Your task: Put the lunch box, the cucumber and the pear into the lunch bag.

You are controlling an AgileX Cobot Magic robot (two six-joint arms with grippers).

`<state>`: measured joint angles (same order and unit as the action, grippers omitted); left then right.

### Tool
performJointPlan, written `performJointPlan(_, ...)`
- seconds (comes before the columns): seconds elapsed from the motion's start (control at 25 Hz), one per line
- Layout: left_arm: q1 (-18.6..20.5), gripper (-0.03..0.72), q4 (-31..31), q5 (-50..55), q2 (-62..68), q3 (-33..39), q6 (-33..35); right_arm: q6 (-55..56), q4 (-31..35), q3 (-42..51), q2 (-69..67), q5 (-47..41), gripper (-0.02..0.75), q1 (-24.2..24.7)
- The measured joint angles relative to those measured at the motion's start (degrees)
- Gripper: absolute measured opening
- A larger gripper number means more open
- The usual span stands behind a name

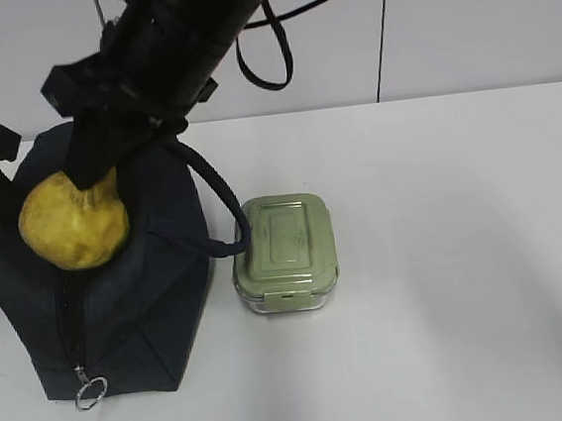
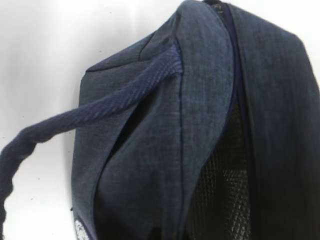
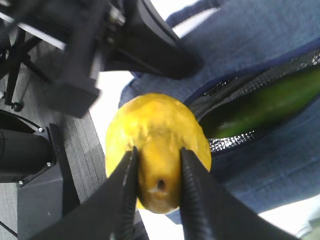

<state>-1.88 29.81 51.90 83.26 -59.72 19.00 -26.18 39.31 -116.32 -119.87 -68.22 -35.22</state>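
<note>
Clamped on the pear (image 3: pixel 155 145), my right pincer (image 3: pixel 156 192) grips it by the narrow top, one black finger pressed to each side of the stem end, so the lumpy yellow body hangs beyond the tips. From the exterior camera the pear (image 1: pixel 72 229) sits over the top of the lunch bag (image 1: pixel 150 293), at the bag's left side, with my right arm reaching across from upper right. The dark navy bag stands on the white table (image 1: pixel 464 253), its zipper ring pull (image 1: pixel 90 392) hanging at the near end. Through the open slit my right wrist camera shows the cucumber (image 3: pixel 265 105) already lying inside, dark green against the silver lining, just beside and below the pear. One looped handle (image 1: pixel 218 199) drapes down the bag's right side toward the lunch box (image 1: pixel 285 254), which rests on the table just beside the bag, sage lid clipped on. My left pincer is at the far left, beside the bag; its camera sees only the bag's fabric (image 2: pixel 200 125) and a handle (image 2: pixel 75 117) close up.
</note>
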Motion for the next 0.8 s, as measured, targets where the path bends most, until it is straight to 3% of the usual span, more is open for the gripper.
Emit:
performJointPlan(0.24, 0.0, -0.015, 0.2, 0.1, 0.0, 0.0, 0.0, -0.5, -2.2, 0.0, -2.1, 4.5, 0.217, -0.1)
performJointPlan(0.36, 0.0, -0.015, 0.2, 0.1, 0.0, 0.0, 0.0, -0.9, -3.2, 0.0, -2.1, 6.5, 0.328, -0.3)
performJointPlan(0.48, 0.0, -0.015, 0.2, 0.1, 0.0, 0.0, 0.0, -1.0, -5.0, 0.0, -2.1, 6.8, 0.494, -0.3)
performJointPlan(0.56, 0.0, -0.015, 0.2, 0.1, 0.0, 0.0, 0.0, -1.0, -5.6, -0.1, -2.1, 6.7, 0.552, -0.3)
performJointPlan(0.8, 0.0, -0.015, 0.2, 0.2, 0.0, 0.0, 0.0, 4.3, -13.5, -1.3, -0.9, 3.3, 0.566, 1.6)
